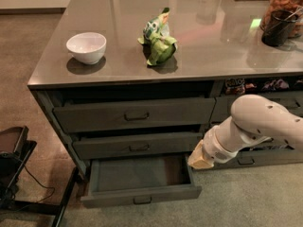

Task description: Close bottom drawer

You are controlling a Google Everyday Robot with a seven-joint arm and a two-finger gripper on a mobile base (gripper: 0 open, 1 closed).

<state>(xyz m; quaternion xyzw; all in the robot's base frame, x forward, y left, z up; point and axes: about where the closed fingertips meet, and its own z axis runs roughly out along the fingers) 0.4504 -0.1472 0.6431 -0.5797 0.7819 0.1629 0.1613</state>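
Observation:
The bottom drawer (140,194) is the lowest of the wide dark grey-green stack and stands pulled out, its inside bare, with a small dark pull handle on its slim front. The two wide drawers above it are pushed in. My arm reaches in from the right, and my gripper (199,159) is at its tan tip, just to the right of the open drawer's right side and a little above its front corner. It holds nothing that I can see.
On the grey countertop (213,41) sit a white bowl (86,47), a crumpled green bag (158,39) and a dark jar (279,25) at the far right. Narrower drawers (251,160) lie behind my arm. A black stand (14,169) stands at lower left.

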